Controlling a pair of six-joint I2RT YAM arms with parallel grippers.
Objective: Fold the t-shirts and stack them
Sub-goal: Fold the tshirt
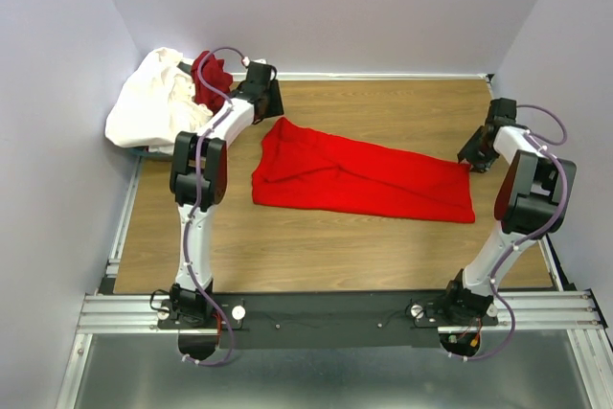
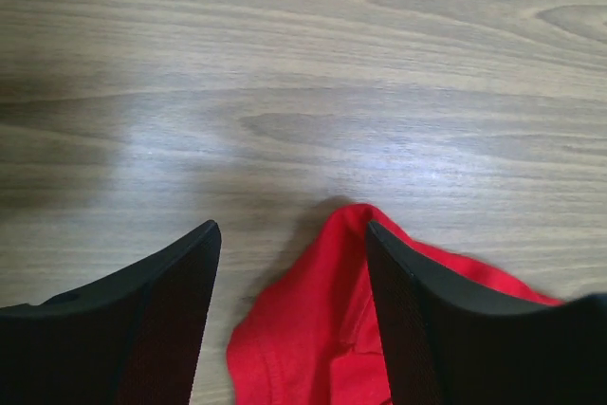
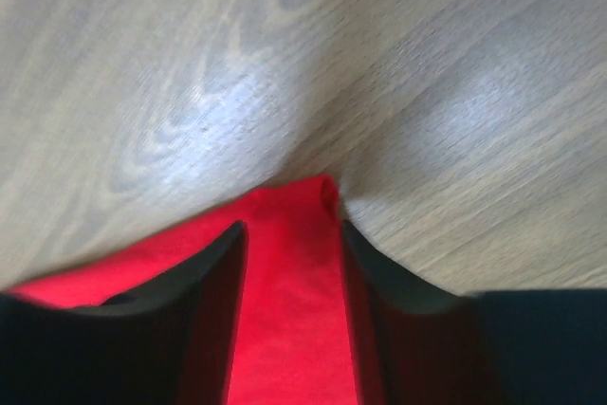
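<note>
1. Nearest, at 6 o'clock of the top view, the mounting rail (image 1: 326, 313) is noted; the wooden table (image 1: 316, 246) stretches beyond it.
2. The bright red t-shirt (image 1: 364, 174) is laid across the middle of the table as a long band, running from 11 o'clock down to 3 o'clock. It appears to be doubled lengthwise.
3. The left gripper (image 2: 292, 234) is set at the 11 o'clock end. Its jaws are spread wide, and a red corner lies loose between them on the wood, unpinched.
4. The right gripper (image 3: 290, 227) is set at the 3 o'clock end. Its jaws are parted too. A flat strip of red cloth is seen in the gap, far too thin to be clamped at that width, so it is judged released.
5. The white t-shirt (image 1: 153, 107) and the maroon t-shirt (image 1: 206, 79) are heaped together at 10 o'clock, unfolded, the maroon one partly behind the left arm.
6. Step in hand, as judged: the lengthwise fold of the red shirt is laid down and both ends are let go.
7. Next move, as judged: a crosswise fold is called for. Both layers at one end must be regripped and carried over to the other end, with the edges kept square.
8. Containers: a bin is partly made out under the heap at 10 o'clock, and nothing is stacked yet.
</note>
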